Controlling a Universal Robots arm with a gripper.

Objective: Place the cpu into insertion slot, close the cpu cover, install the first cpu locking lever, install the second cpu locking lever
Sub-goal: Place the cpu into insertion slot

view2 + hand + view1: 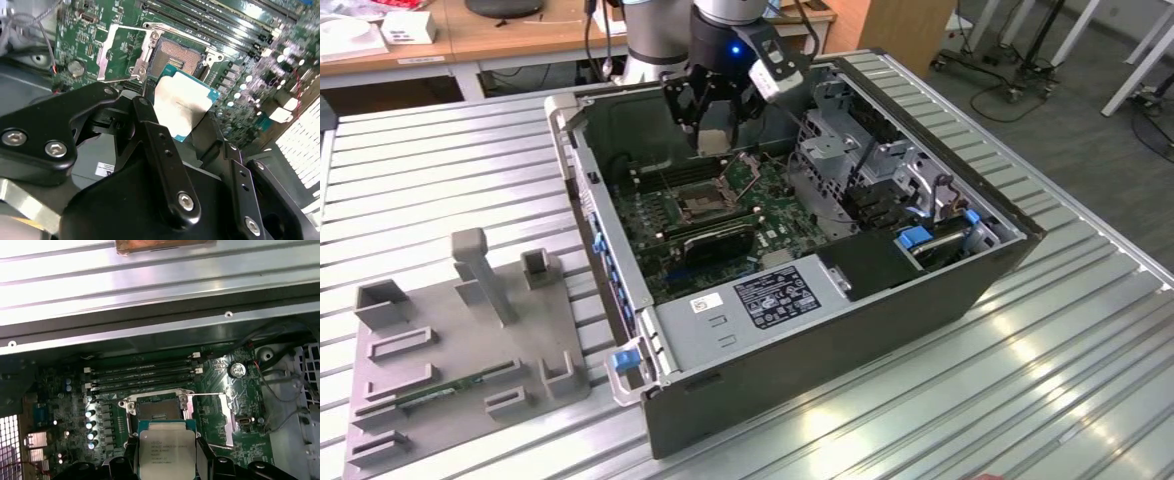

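Square cpu (165,455) with a dull silver top, clamped flat between the jaws, poised just short of the insertion slot (157,410): dark, bare, metal-rimmed. Silvery windowed cpu cover (229,415) swung open beside it, apparently tilted upward.

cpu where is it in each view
Exterior view: cpu in the claw, above the insertion slot.
Second wrist view: cpu beside the open insertion slot.
First wrist view: cpu next to the insertion slot.
Shared landmark: the insertion slot.

Insertion slot (157,411) bare beneath the held cpu (165,455), cpu cover (229,422) lying open beside it, memory slots (140,375) alongside, drive cage (841,150) at the exterior view's right.
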